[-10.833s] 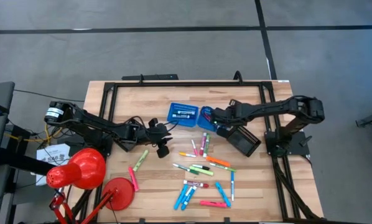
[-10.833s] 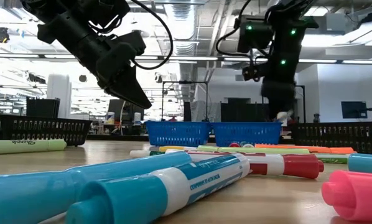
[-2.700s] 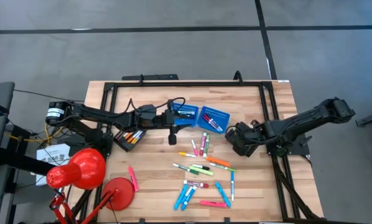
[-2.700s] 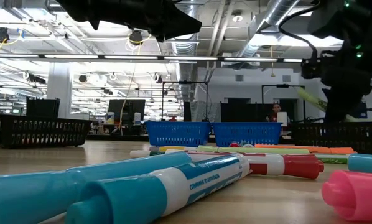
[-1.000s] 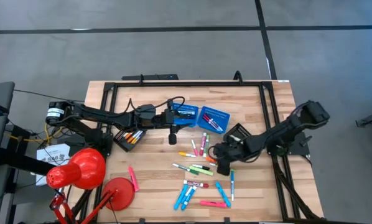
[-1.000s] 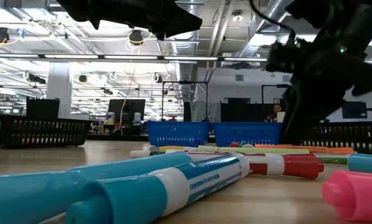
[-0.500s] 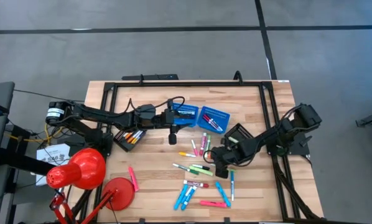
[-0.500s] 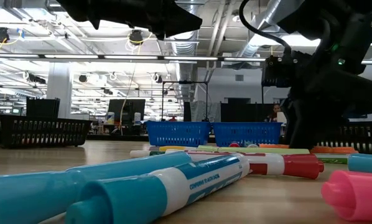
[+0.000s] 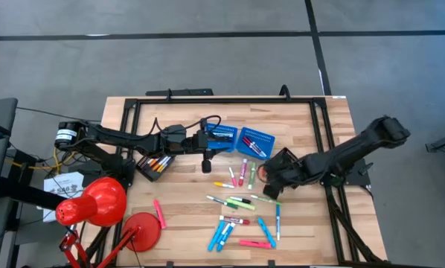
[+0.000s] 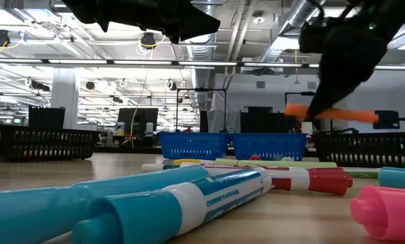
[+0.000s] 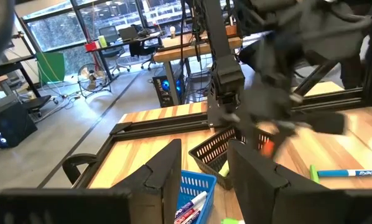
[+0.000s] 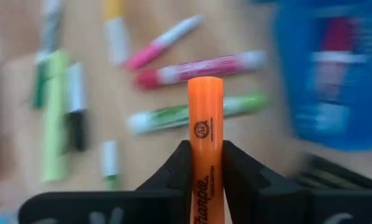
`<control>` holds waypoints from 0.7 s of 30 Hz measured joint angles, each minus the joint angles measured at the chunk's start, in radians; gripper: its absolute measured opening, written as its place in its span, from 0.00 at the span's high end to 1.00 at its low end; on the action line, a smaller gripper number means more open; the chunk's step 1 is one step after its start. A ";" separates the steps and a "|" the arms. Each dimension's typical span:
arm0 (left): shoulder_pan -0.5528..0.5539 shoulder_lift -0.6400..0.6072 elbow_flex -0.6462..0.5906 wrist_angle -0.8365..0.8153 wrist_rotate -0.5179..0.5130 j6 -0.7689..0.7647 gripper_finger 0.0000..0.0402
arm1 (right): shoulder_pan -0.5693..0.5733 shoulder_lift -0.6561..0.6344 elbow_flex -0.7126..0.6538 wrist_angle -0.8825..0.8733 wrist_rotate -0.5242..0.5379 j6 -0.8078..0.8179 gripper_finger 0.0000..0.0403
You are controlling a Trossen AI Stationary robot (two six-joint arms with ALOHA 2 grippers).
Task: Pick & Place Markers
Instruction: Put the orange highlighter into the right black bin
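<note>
Several markers (image 9: 241, 201) in pink, blue, green and white lie scattered on the wooden table. Above them my right gripper (image 9: 268, 179) is shut on an orange marker (image 10: 331, 113), which is up in the air. My left gripper (image 9: 205, 162) hangs open by the two blue baskets (image 9: 237, 139), nothing between its fingers (image 11: 167, 171). The baskets hold a few markers, and so does the black tray (image 9: 154, 164) at the left. My right gripper pinches the orange marker's barrel (image 12: 204, 163) between its two fingers (image 12: 178, 165), one on each side. The fingers slant down from the table's right side. The marker's rounded end (image 12: 204, 87) sticks out ahead of the fingertips. It hangs nearly level, clear of the table.
A second black tray (image 11: 218, 149) sits under my right arm, beside the blue baskets. A red desk lamp (image 9: 96, 201) and its round base (image 9: 142, 229) stand at the near left corner. A black frame (image 9: 222, 99) borders the table.
My right gripper has shut on the orange marker among the scattered ones and gone up, drawing a little toward the far right. The marker has left the table and now hangs clear in the fingers.
</note>
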 joint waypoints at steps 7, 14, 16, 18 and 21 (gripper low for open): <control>-0.002 0.000 0.000 -0.001 0.000 -0.004 0.68 | 0.001 -0.119 -0.028 -0.406 0.125 0.358 0.83; -0.001 0.000 0.000 -0.002 0.000 -0.007 0.68 | 0.009 -0.071 -0.113 -0.319 -0.026 0.398 0.80; -0.002 0.000 0.000 -0.002 0.000 -0.008 0.68 | 0.009 -0.048 -0.113 -0.288 -0.034 0.384 0.78; -0.002 0.000 0.000 -0.002 0.000 -0.011 0.68 | 0.009 -0.026 -0.113 -0.280 -0.031 0.353 0.74; -0.001 0.000 0.000 -0.002 0.000 -0.011 0.68 | 0.000 0.000 -0.113 -0.276 -0.027 0.338 0.68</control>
